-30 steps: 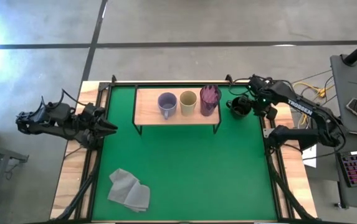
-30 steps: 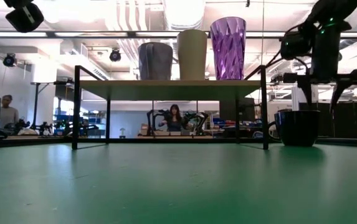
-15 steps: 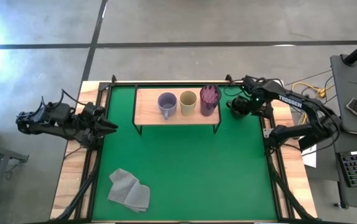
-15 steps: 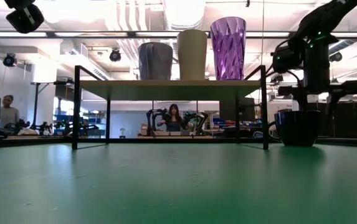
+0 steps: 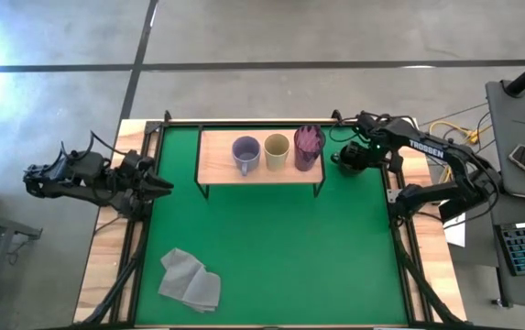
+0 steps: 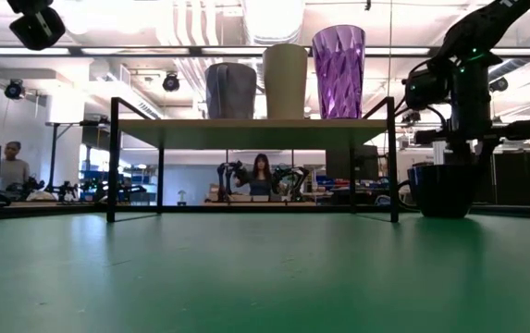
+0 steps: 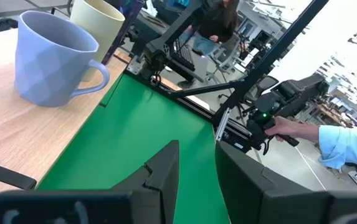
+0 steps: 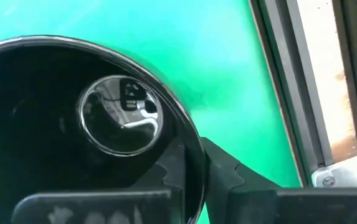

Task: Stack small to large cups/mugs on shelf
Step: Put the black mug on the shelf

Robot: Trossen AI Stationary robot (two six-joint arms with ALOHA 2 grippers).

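Observation:
The black mug (image 5: pixel 346 159) stands on the green mat (image 5: pixel 271 247) just right of the shelf (image 5: pixel 214 163), its handle toward the shelf. My right gripper (image 8: pixel 194 177) reaches down from above and is shut on the mug; the low view shows the gripper (image 6: pixel 462 155) above the mug (image 6: pixel 440 191). On the shelf's board stand the lavender mug (image 5: pixel 246 153), the tan cup (image 5: pixel 277 151) and the purple tumbler (image 5: pixel 309 147) in a row. My left gripper (image 7: pixel 197 180) waits open at the table's left edge, holding nothing. My right gripper pinches the black mug's rim (image 8: pixel 190 146) on the side toward the table's right edge, away from the handle. One finger (image 8: pixel 171 171) is inside the mug and the other (image 8: pixel 223 169) outside. The fingers point down. The mug stands upright with its bottom on the mat.
A folded grey cloth (image 5: pixel 190 280) lies on the mat near the front left. The table's black frame rail (image 8: pixel 290 93) runs close to the mug on the right. A person's hand and sleeve (image 7: pixel 328 140) show in the room beyond the table.
My right gripper has come down over the black mug, shifting a little toward the shelf, and its wide-spread fingers have shut on the rim. The mug has stayed where it stood.

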